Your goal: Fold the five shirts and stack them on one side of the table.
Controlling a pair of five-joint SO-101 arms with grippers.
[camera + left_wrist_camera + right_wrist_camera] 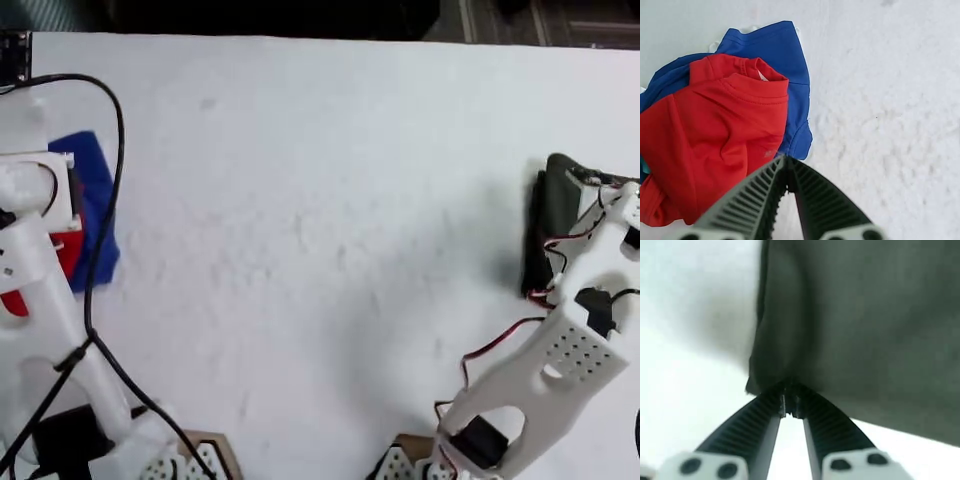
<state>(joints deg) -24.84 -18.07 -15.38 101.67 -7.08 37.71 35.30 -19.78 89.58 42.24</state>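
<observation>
Red on blue is what we get at the left side of the white worktop (320,230): the red shirt (715,140) lies rumpled on top of the blue shirt (775,50), collar showing, and the blue peeks out beyond it toward the open worktop. We have the left gripper (787,167) right above the red shirt's edge, its ribbed fingertips pressed together. Over to the right side, well apart from that pile, sits the dark shirt (865,315), close to the worktop's right edge. The right gripper (791,407) is down at its hem near a corner, fingertips closed tight with the dark cloth bunched between them. From above, we see each white arm leaning over its own heap.
</observation>
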